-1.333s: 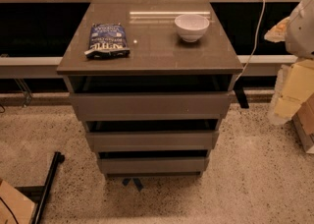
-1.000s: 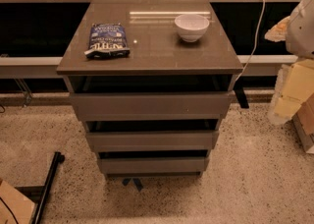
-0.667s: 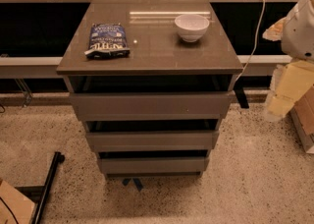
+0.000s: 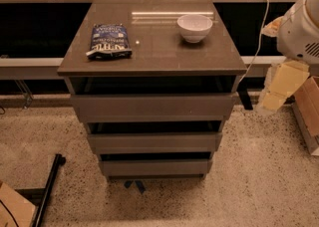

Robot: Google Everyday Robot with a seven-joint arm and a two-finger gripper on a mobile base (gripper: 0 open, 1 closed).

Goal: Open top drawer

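Note:
The cabinet has three grey-brown drawers stacked under a flat top [image 4: 159, 54]. The top drawer [image 4: 152, 106] is the widest, with a plain handleless front and a dark gap between it and the cabinet top. Two shorter-fronted drawers [image 4: 153, 142] [image 4: 154, 167] sit below it. My arm's white joint [image 4: 301, 27] is at the right edge. Below it, the cream-coloured gripper [image 4: 276, 89] hangs to the right of the cabinet, about level with the top drawer and apart from it.
A white bowl [image 4: 195, 27] and a dark blue snack bag [image 4: 109, 41] rest on the cabinet top. A cardboard box [image 4: 311, 109] stands at the right edge, another [image 4: 12, 208] at the bottom left beside a black bar [image 4: 47, 191]. A white cable [image 4: 256, 37] hangs by the cabinet's right side.
The arm and gripper have shifted slightly left, towards the cabinet's right side. The drawers, bowl and bag have not moved.

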